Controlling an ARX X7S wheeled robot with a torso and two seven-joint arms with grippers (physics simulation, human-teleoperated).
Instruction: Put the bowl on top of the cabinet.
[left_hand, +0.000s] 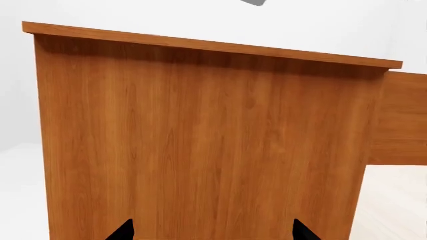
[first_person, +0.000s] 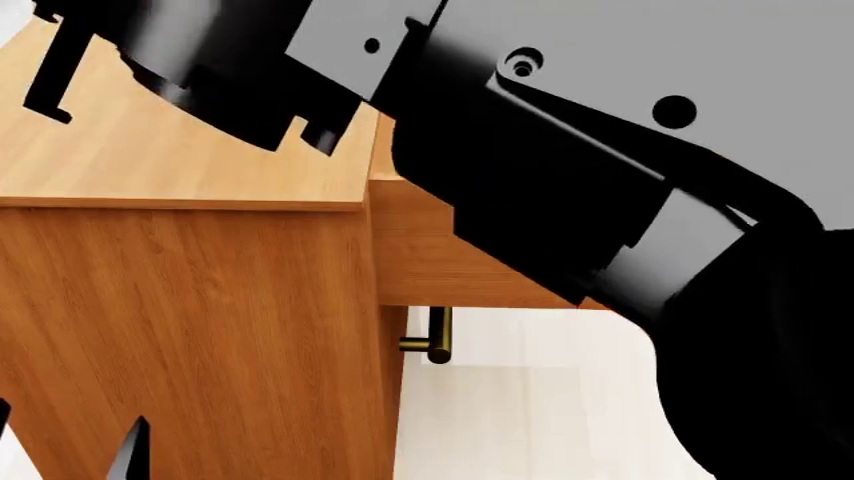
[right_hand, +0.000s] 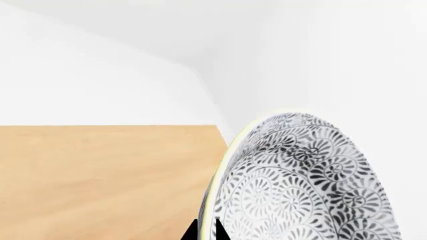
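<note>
In the right wrist view, the bowl (right_hand: 300, 180), white with a dense grey-black floral pattern, is held on edge. My right gripper (right_hand: 205, 234) is shut on its rim, one dark fingertip on each side of the wall. The cabinet's light wood top (right_hand: 107, 170) lies just below and beside the bowl. The head view shows my right arm (first_person: 574, 170) reaching over the cabinet top (first_person: 174, 150), hiding the bowl. My left gripper (left_hand: 213, 232) is open and holds nothing. It faces the cabinet's orange-brown side panel (left_hand: 207, 145), low down.
A brass bar handle (first_person: 434, 340) sticks out from the cabinet's front under the pulled-out drawer. Pale floor (first_person: 534, 420) lies to the right of the cabinet. White walls (right_hand: 100, 65) stand behind the cabinet top.
</note>
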